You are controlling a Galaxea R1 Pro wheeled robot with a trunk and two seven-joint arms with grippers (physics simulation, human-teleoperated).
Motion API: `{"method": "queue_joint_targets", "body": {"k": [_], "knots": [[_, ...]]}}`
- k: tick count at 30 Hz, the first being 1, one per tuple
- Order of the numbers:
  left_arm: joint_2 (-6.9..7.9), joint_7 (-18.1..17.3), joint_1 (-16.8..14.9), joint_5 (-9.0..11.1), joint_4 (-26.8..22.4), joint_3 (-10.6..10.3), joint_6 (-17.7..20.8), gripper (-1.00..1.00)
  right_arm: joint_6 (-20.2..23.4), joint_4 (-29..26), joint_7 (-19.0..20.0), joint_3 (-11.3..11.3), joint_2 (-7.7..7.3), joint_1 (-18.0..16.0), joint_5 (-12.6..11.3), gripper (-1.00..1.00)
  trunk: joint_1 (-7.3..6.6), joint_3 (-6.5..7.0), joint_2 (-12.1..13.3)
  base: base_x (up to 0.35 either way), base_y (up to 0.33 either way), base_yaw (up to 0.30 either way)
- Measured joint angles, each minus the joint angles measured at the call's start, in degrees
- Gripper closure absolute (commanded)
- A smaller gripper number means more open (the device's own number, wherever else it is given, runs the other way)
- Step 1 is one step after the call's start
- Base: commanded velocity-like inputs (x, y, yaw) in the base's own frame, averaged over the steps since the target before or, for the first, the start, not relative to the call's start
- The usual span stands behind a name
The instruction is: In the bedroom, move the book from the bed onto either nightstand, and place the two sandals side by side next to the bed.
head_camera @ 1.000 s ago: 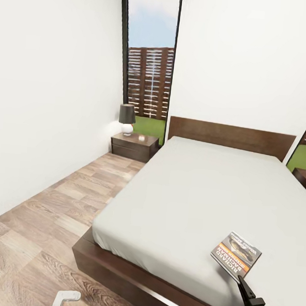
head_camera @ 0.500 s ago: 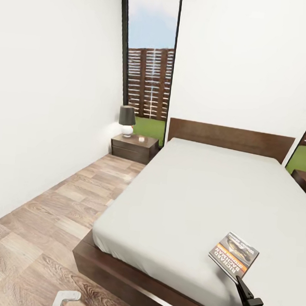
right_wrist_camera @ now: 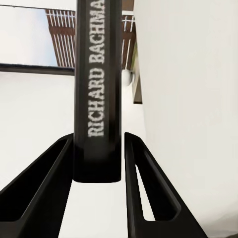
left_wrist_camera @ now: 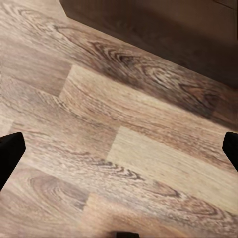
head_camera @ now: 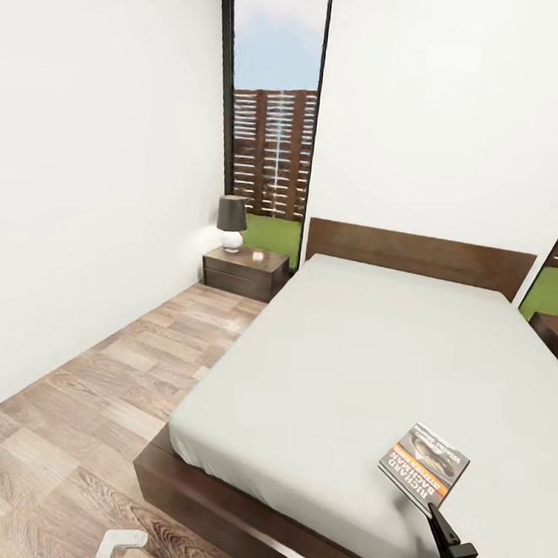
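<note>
While its spine reads "RICHARD BACHMAN", the book (right_wrist_camera: 97, 89) sits pinched in the right pincer (right_wrist_camera: 98, 148).

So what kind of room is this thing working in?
A bedroom, by the look of it: a large bed with a wooden headboard, and a nightstand carrying a lamp beside it.

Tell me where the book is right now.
In the head view the book sits at the lower right, over the bed's near corner; the right wrist view shows its spine between the right end effector's fingers.
</note>
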Motion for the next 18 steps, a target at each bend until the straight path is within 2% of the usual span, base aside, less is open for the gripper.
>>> {"method": "queue_joint_targets", "body": {"k": [18], "knots": [[0.07, -0.01, 0.0, 0.07, -0.01, 0.0, -0.08, -1.0, -0.01, -0.06, -0.8, -0.2, 0.06, 0.0, 0.11, 1.0, -3.95, 3.23, 7.22, 0.0, 0.0, 0.0]]}}
